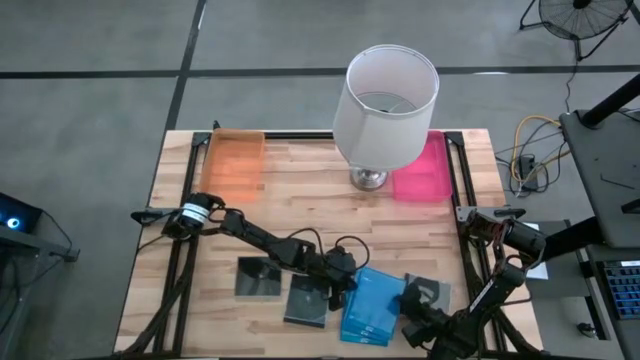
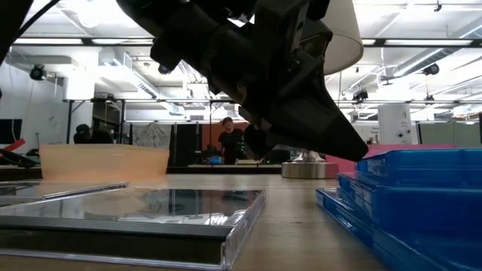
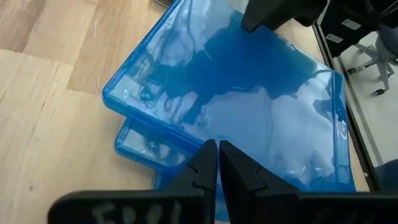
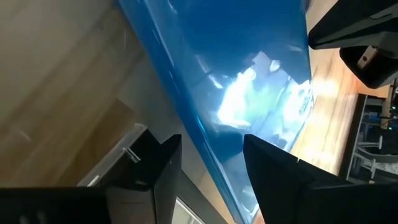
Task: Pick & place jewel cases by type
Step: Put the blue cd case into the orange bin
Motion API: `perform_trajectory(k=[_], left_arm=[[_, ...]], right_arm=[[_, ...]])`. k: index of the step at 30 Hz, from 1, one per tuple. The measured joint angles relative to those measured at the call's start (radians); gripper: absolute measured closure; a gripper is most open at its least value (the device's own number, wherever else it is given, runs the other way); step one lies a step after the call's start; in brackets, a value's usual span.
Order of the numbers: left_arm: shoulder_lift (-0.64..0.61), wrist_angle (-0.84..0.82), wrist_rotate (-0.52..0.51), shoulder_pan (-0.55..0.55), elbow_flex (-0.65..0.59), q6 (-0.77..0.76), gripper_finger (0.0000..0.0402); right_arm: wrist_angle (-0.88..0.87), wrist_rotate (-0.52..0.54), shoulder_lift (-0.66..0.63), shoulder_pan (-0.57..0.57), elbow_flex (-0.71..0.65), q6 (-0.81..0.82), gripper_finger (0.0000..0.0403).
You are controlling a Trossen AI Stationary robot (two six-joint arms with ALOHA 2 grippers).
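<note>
No text, label or number can be read anywhere; the left gripper's (image 3: pixel 217 163) markings are illegible.

Blue jewel cases (image 3: pixel 249 93) glossy plastic; table (image 1: pixel 300 190) matt wood

This is a large open lab or workshop hall. In the low view, upper frame, white ceiling beams (image 2: pixel 422 45) and strip lights span a wide room; at centre, a person (image 2: pixel 227 139) stands among dark equipment racks (image 2: pixel 113 120). From above, a wooden table (image 1: pixel 300 190) sits on a grey concrete floor (image 1: pixel 100 40), with cables (image 1: pixel 530 140) at right and a fan (image 1: pixel 580 15) in the upper right corner.
</note>
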Motion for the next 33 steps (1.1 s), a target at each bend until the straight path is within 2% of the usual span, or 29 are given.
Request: perform_trajectory(k=[10, 33], left_arm=[[0.001, 0.018, 0.010, -0.002, -0.001, -0.016, 0.0401], [0.001, 0.020, 0.013, -0.002, -0.006, -0.018, 0.0401]], right_arm=[[0.020, 0.011, 0.000, 0.000, -0.014, -0.002, 0.0241], [0.010, 0.032, -0.011, 0.000, 0.020, 0.001, 0.0298]])
